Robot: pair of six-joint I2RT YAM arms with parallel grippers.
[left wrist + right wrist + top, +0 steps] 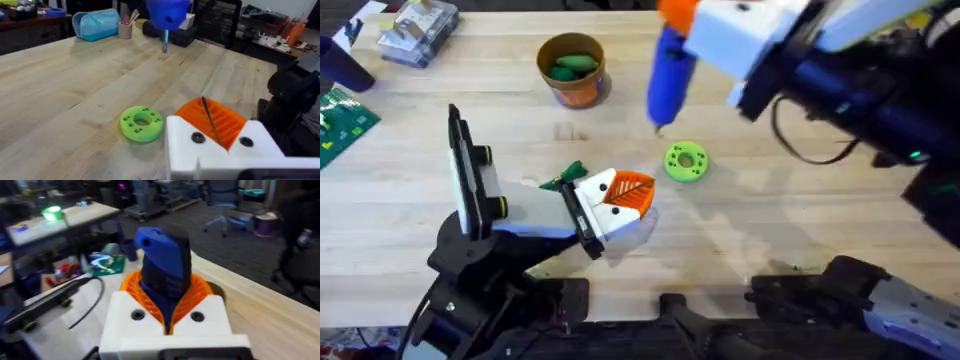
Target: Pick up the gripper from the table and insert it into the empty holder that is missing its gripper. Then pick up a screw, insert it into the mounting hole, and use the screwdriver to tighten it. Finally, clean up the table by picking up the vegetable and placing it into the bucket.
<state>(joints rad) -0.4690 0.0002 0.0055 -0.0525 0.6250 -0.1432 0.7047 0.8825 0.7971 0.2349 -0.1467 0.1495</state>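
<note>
My right gripper (688,18) is shut on the blue screwdriver (669,65), which hangs bit-down over the table behind the lime-green disc. In the right wrist view the screwdriver (164,267) sits between the orange ribbed pads (200,292). My left gripper (638,193) lies low at mid-table, its orange ribbed gripper fingers (220,120) pressed together in the white holder wedges (260,145). The dark green leafy vegetable (563,178) lies just behind the left gripper. The orange bucket (572,70) stands at the back with smooth green pods inside. A screw is out of view.
A lime-green disc with holes (685,161) (142,123) lies right of the left gripper. A clear plastic box (417,30), a dark cup (342,62) and a green circuit board (340,122) occupy the far left. A blue pouch (95,24) sits at the table's edge.
</note>
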